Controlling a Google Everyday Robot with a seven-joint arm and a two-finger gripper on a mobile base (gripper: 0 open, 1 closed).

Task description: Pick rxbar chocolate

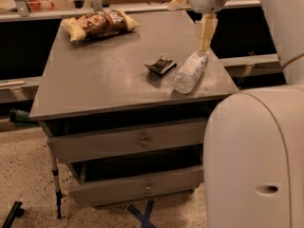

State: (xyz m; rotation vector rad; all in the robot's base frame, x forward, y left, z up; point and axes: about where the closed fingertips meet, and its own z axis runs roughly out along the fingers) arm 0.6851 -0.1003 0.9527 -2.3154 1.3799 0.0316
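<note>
The rxbar chocolate [160,65] is a small flat black glossy wrapper lying on the grey table top [104,75], right of centre. A clear plastic water bottle [190,71] lies on its side just to the right of it. My gripper [204,44] hangs down from the pale arm at the table's back right. It is above the bottle's far end, and up and to the right of the bar. It holds nothing that I can see.
A yellow-brown chip bag [99,23] lies at the table's back left. Under the top are two drawers [142,141]. My white body [251,160] fills the lower right. Shelving runs behind the table.
</note>
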